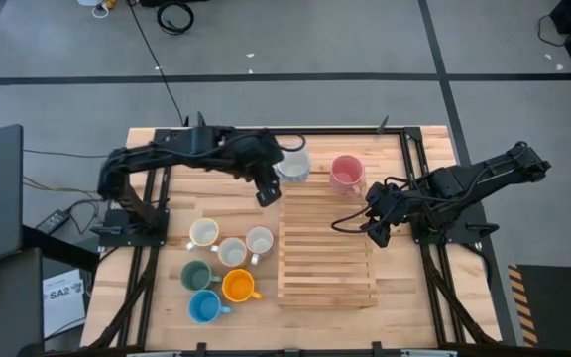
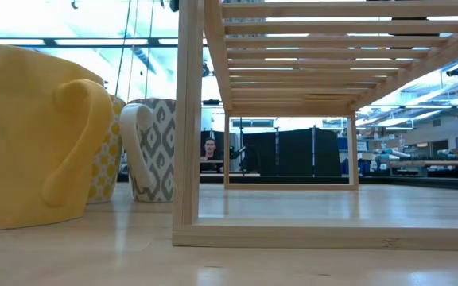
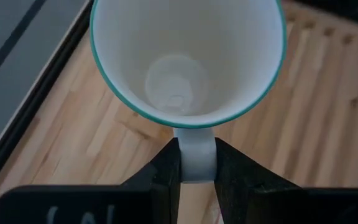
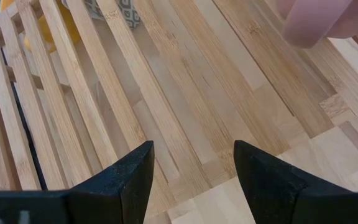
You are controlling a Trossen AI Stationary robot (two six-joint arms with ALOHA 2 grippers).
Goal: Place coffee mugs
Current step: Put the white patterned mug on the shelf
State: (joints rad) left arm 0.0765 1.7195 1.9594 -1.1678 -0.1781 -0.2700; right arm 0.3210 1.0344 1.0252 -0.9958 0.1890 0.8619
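At upper centre of the high view, the left claw (image 1: 269,188) pinches the handle of a white mug (image 1: 293,165) by the rack's (image 1: 326,260) top edge; next comes setting it down. Right claw (image 1: 378,232) waits open

The left pincer (image 3: 196,163) pinches the handle of a white mug (image 3: 188,59) with a teal rim between its two dark fingers (image 3: 163,177), the mug's empty inside facing the camera above the wooden bench (image 3: 61,137) and a slatted rack (image 3: 334,93).
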